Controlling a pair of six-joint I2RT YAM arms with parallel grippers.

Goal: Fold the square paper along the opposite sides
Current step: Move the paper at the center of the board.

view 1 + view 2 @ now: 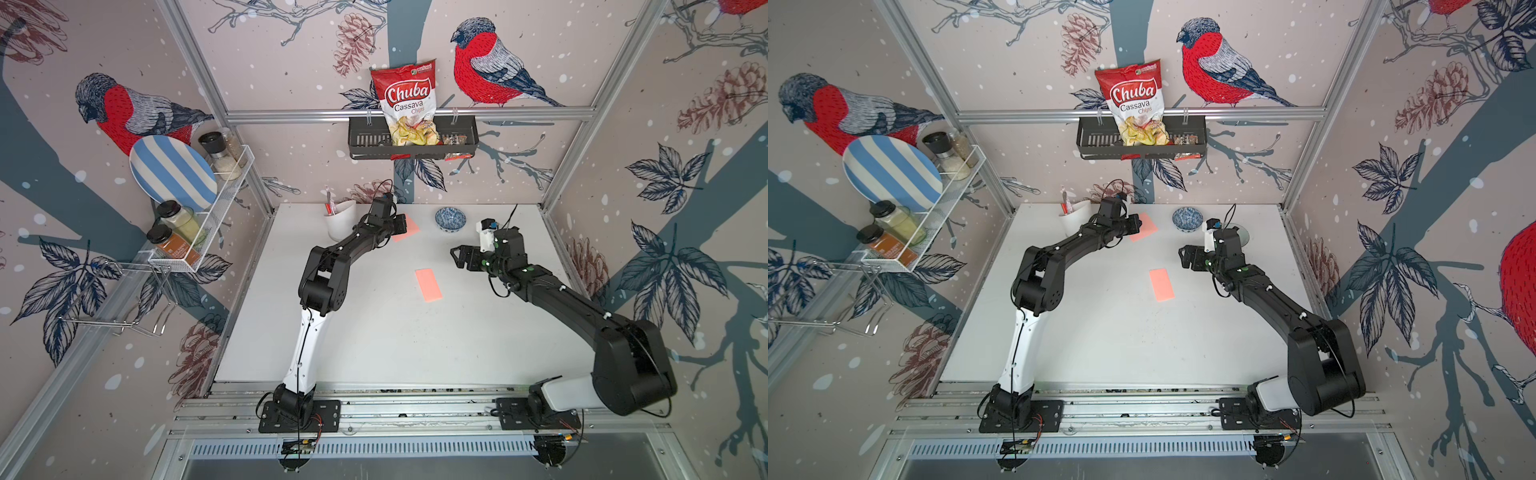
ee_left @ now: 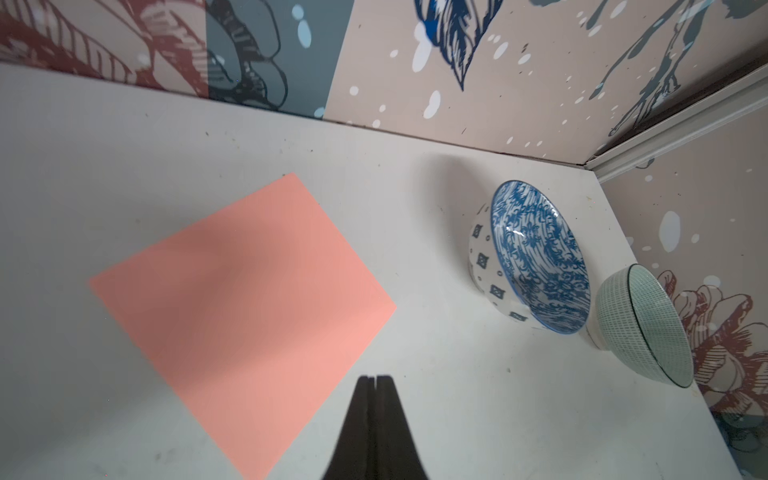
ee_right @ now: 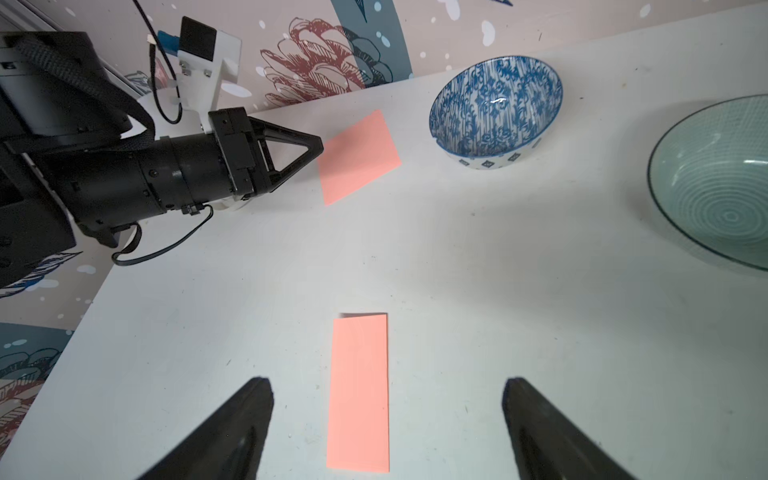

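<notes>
A pink square paper (image 2: 245,316) lies flat near the table's back edge, and shows in both top views (image 1: 409,226) (image 1: 1148,227). My left gripper (image 2: 376,378) is shut with nothing in it. Its tips sit just off the square's near edge, over bare table (image 1: 400,224). A second pink paper (image 1: 428,284), folded into a narrow strip, lies mid-table. My right gripper (image 3: 386,380) is open and holds nothing. It hovers to the right of the strip (image 1: 457,254), and in the right wrist view the strip (image 3: 359,390) lies between its fingers (image 3: 249,415).
A blue-patterned bowl (image 1: 450,218) stands right of the square paper, with a green bowl (image 3: 715,183) beyond it. A white cup (image 1: 340,219) holding pens stands at the back left beside the left arm. Wire racks and a black basket (image 1: 411,137) hang on the walls.
</notes>
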